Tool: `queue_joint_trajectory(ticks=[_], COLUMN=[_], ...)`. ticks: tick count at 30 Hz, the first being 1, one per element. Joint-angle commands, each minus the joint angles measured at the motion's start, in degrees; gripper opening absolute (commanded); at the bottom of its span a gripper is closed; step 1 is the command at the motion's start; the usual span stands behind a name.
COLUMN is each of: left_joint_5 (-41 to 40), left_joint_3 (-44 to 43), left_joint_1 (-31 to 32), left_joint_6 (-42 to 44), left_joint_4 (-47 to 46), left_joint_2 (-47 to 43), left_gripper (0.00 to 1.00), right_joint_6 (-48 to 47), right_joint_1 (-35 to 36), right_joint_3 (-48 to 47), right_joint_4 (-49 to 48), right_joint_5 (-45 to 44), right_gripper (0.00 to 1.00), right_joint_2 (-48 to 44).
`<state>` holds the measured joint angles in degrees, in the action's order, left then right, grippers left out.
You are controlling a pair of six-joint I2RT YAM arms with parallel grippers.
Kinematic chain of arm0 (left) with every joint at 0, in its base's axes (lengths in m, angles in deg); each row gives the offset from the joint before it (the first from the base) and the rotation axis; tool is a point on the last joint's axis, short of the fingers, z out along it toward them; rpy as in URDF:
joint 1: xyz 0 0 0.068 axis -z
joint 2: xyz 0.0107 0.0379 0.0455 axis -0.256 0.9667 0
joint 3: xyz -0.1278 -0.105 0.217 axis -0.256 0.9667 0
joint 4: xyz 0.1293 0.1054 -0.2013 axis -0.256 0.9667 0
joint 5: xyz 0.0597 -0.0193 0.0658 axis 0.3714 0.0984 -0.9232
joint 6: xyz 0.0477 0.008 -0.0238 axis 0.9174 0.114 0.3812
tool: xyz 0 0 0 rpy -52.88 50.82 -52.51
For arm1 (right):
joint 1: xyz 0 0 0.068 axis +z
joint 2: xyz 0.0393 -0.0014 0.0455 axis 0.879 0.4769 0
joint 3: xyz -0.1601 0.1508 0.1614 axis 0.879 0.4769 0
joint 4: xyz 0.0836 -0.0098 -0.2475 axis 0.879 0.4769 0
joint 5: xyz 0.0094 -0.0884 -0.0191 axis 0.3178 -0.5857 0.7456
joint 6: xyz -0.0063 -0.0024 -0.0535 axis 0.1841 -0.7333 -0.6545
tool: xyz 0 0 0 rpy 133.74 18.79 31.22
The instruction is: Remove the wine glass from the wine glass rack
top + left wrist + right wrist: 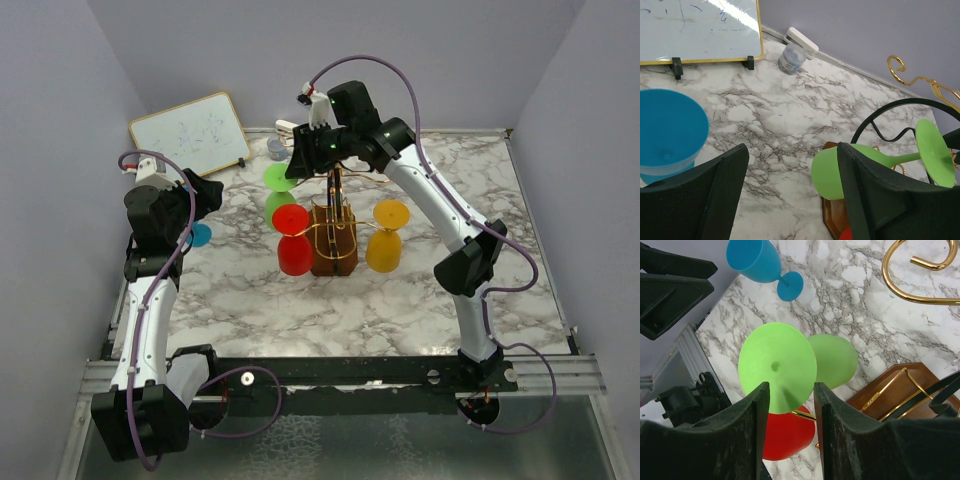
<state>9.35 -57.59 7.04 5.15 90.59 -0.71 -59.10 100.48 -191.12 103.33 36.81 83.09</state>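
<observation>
The wine glass rack [333, 252] has a brown wooden base and a gold wire frame, and stands mid-table. A red glass [294, 250] and a yellow glass [385, 245] hang from it upside down. My right gripper [297, 160] is partly open around the foot of a green wine glass [777, 365] at the rack's far left side, its bowl [835, 175] hanging tilted. A gold wire shows just under the foot; I cannot tell if they touch. My left gripper [792, 190] is open and empty. A blue glass [200, 235] stands on the table beside it.
A small whiteboard [190, 135] leans at the back left. A small grey cup [791, 58] and a white bar [801, 40] lie by the back wall. An empty gold curled arm [915, 270] sticks out from the rack. Walls close in on three sides.
</observation>
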Motion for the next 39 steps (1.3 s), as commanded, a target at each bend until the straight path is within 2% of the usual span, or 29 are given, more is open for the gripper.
queue_joint_trajectory(ticks=[1,10,39], left_joint_5=[1.39,1.50,1.48], left_joint_3=[0.53,0.54,0.48], left_joint_1=[0.15,0.15,0.18], left_joint_6=[-0.34,-0.40,-0.37], left_joint_4=[-2.20,-2.25,-2.19], left_joint_2=[-0.15,0.00,0.11], left_gripper=[0.73,0.73,0.73], right_joint_6=[0.58,0.77,2.15], right_joint_1=[0.64,0.91,2.32], right_joint_3=[-1.81,-2.19,2.46], right_joint_4=[-1.45,-1.55,-6.48], right_joint_5=[-0.58,-2.50,4.50], right_gripper=[0.41,0.40,0.33], right_joint_2=[1.00,1.65,-3.00])
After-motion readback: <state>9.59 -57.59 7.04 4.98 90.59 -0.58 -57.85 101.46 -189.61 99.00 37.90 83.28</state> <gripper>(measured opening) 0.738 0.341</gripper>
